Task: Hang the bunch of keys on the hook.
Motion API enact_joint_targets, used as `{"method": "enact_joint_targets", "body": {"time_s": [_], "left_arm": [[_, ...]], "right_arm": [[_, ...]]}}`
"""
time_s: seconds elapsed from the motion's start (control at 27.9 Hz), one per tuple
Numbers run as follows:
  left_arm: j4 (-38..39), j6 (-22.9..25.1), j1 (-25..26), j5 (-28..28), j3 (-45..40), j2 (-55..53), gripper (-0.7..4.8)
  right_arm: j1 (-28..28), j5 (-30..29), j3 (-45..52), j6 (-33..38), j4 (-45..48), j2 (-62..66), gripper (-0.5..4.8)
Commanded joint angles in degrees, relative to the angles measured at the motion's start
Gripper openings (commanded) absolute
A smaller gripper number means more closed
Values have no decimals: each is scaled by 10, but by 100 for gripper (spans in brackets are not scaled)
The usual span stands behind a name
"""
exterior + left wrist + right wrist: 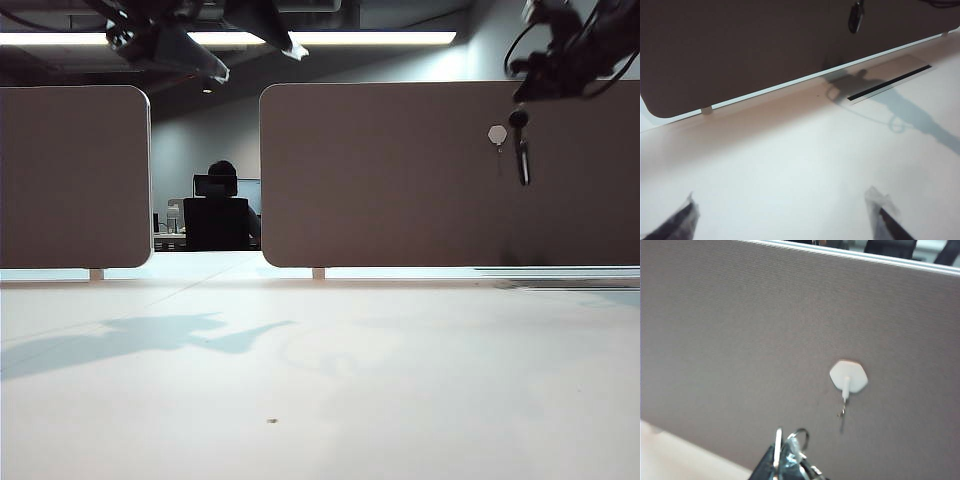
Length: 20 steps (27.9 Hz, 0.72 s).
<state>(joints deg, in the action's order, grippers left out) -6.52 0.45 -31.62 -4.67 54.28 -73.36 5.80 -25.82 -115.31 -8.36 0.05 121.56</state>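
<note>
The hook (497, 134) is a small white hexagonal pad with a thin metal hook under it, fixed high on the brown-grey partition panel (400, 200). Just right of it hangs the bunch of keys (520, 148), its black fob dangling below my right gripper (530, 92). In the right wrist view that gripper (785, 460) is shut on the key ring (801, 436), a short way off the hook (848, 376). My left gripper (262, 60) hovers high at the upper left, open and empty. Its fingertips (677, 220) stand wide apart above the bare white table.
A second partition panel (70, 180) stands at the left, with a gap between the two panels showing an office behind. A cable slot (890, 84) is set in the white table (320, 380) below the hook.
</note>
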Motion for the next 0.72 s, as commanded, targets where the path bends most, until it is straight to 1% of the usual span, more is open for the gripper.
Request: {"method": "enact_joint_targets", "body": {"time_s": [0.04, 0.14, 0.25, 0.36, 0.43, 0.5, 0.65, 0.72], "left_arm": [[-26, 8, 0, 21, 3, -13, 479], [-34, 28, 2, 40, 3, -28, 479], [-39, 37, 3, 49, 3, -39, 479], [-43, 39, 3, 56, 3, -48, 479], [-46, 39, 3, 56, 3, -51, 479], [-45, 39, 3, 56, 3, -52, 479], [-44, 38, 3, 56, 3, -52, 479], [-43, 38, 3, 56, 3, -52, 479]], "right_arm": [[-6, 18, -45, 9, 84, 54, -4], [-11, 38, -113, 9, 96, 126, -4], [-13, 44, -174, 10, 118, 181, -4], [-12, 51, -229, 11, 118, 225, -4], [-12, 78, -232, 10, 118, 228, -4], [-9, 93, -232, 11, 122, 231, -4], [3, 96, -232, 13, 94, 232, -4], [6, 109, -232, 13, 81, 232, -4]]}}
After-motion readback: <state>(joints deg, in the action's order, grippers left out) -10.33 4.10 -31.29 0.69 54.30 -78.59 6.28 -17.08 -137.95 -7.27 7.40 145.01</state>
